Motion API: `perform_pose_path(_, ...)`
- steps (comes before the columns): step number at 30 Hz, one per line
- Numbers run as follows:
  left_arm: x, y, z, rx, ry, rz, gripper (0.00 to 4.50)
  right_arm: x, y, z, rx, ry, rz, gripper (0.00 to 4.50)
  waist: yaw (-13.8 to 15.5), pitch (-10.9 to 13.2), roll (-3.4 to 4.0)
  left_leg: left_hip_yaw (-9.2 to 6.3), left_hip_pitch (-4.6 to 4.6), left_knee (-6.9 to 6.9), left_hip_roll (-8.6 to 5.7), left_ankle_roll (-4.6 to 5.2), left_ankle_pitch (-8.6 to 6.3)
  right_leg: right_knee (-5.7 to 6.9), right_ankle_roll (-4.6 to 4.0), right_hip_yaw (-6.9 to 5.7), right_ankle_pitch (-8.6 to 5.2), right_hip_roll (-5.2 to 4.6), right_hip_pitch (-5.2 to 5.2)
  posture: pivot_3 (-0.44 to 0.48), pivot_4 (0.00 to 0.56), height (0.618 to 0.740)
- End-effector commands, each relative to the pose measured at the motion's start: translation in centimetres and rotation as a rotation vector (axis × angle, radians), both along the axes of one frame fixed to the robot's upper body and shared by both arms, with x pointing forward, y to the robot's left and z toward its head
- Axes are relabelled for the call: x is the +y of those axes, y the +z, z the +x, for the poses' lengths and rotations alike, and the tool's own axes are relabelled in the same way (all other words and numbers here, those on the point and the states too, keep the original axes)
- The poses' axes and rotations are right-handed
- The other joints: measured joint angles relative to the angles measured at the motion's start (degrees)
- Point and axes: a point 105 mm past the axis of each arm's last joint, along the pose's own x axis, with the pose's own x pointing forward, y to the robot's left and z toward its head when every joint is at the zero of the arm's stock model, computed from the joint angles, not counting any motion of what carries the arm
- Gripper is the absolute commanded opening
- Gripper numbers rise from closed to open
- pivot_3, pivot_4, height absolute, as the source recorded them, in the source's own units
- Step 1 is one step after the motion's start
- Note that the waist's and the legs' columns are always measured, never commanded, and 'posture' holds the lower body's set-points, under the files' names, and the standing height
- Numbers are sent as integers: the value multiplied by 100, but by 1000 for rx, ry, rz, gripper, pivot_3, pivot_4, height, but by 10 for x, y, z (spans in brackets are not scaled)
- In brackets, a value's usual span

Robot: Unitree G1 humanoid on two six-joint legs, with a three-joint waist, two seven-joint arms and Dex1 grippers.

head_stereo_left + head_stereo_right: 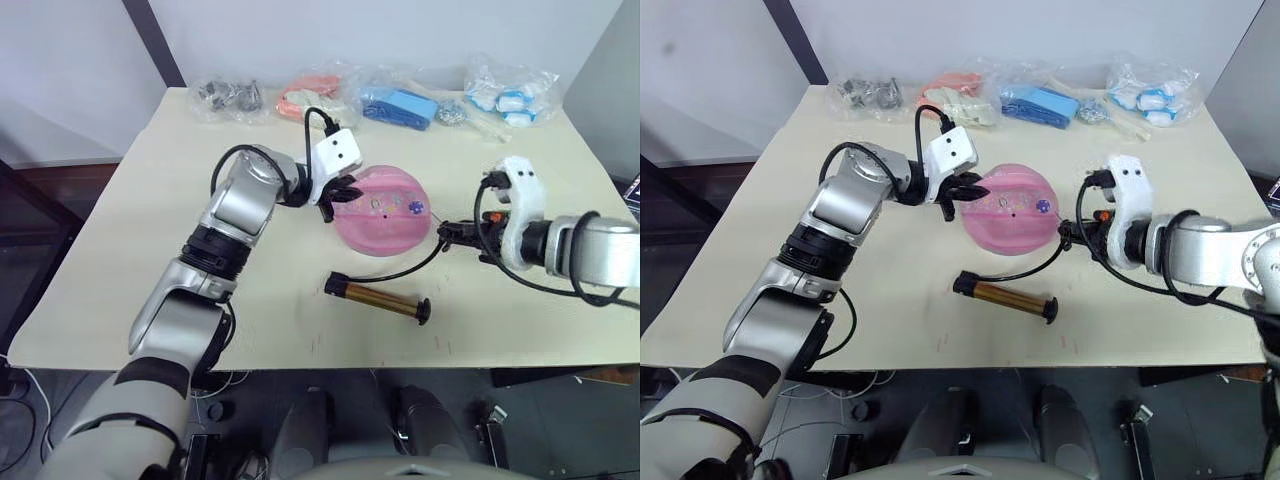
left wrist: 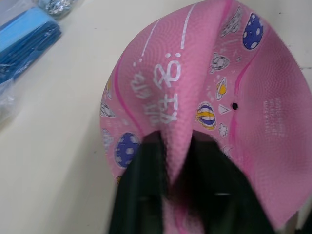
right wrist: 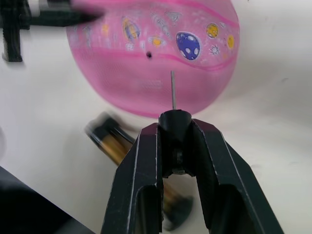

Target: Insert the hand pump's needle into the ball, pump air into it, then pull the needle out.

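Note:
The pink ball [image 1: 385, 212], saggy and dented, lies mid-table with its black valve dot [image 3: 149, 55] facing up and sideways. My left gripper [image 2: 173, 146] is shut on a raised fold of the ball's skin at its left side. The gold hand pump [image 1: 378, 297] lies flat in front of the ball, and its thin black hose [image 1: 412, 268] curves up to my right gripper [image 1: 448, 232]. That gripper is shut on the black fitting of the needle [image 3: 172, 90]. The pin points at the ball's right side, a little off the valve dot.
Several clear plastic bags line the table's far edge: dark metal parts [image 1: 228, 98], pink and white items [image 1: 315, 95], blue items [image 1: 400, 105], white and blue pieces [image 1: 510, 95]. The table's front edge [image 1: 330, 362] runs just beyond the pump.

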Motion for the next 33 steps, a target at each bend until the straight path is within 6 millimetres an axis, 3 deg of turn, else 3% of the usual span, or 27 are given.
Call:
perform_pose_path(1,-1,11,-1,-36,1,-9,21,8,-2,-2,-94,126,-300,345,7,0,0,0,-2,-2,2,0,0,-2,-1,-1,-1,1,-2,0,150,740)
perform_pose_path(7,-4,10,-4,-33,5,-15,21,15,8,8,-242,214,-661,345,29,-2,1,-7,-56,10,-1,0,0,1,0,-7,1,-2,-46,0,150,740)
perform_pose_path(17,-6,5,-10,-29,24,-27,21,32,20,29,-436,391,-971,345,11,-1,5,-7,-84,16,-7,-1,0,16,0,-11,2,-7,-81,0,150,740)
perform_pose_path(33,-5,4,-14,-21,58,-45,21,57,11,44,-576,690,-1234,345,9,-1,5,-12,-82,19,-12,-2,1,26,-1,-13,2,-7,-81,0,150,740)
